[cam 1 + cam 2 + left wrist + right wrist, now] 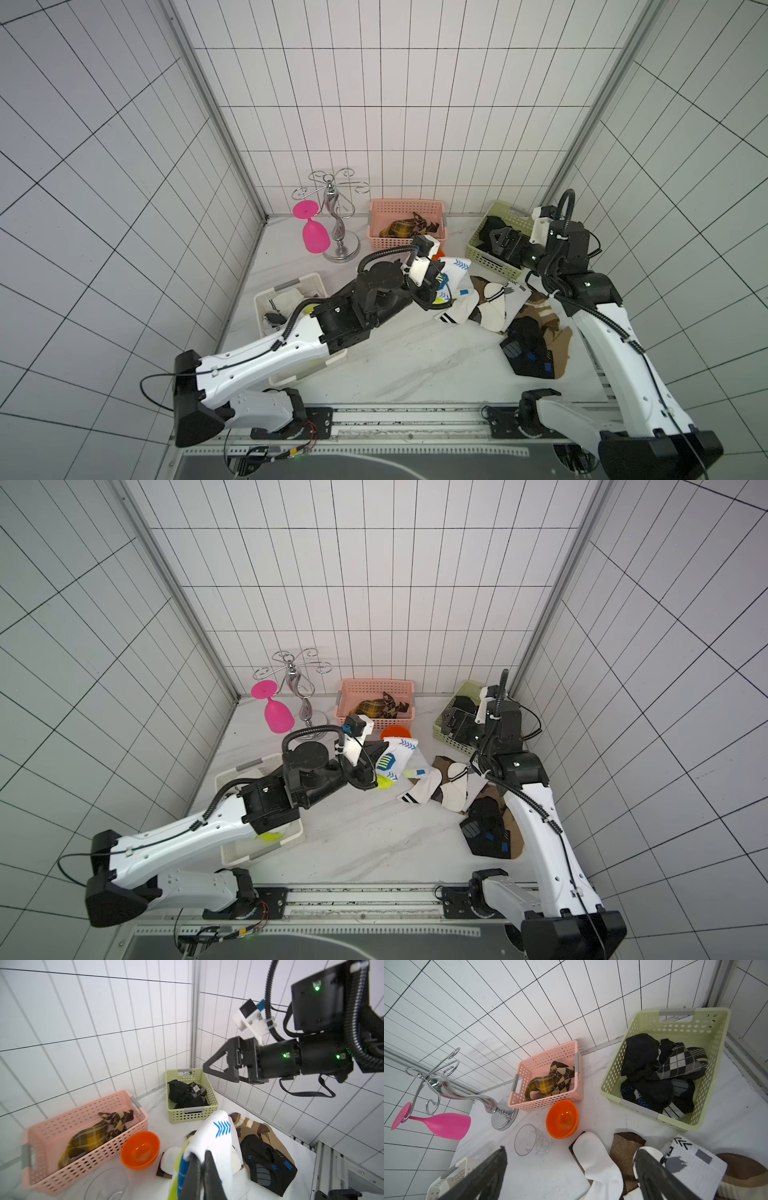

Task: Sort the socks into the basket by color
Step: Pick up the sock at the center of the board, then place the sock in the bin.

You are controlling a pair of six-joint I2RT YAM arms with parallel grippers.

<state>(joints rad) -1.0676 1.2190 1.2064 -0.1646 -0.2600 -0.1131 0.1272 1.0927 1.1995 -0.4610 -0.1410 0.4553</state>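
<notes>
My left gripper (202,1154) is shut on a white sock (216,1136) with blue chevrons and neon-yellow marks, which drapes over its fingertips beside the pile. The same sock (397,754) shows in both top views. More socks (498,299), white, brown and black, lie heaped on the table. My right gripper (571,1150) stands open and empty above the near end of the green basket (614,1076), which holds black socks (652,1076). Brown plaid socks (550,1082) lie in the pink basket (546,1059). A white basket (299,286) sits under my left arm.
An orange bowl (562,1119) and a clear cup (529,1140) stand in front of the pink basket. A pink glass (313,232) hangs on a chrome rack (338,220) at the back left. Tiled walls close the table on three sides.
</notes>
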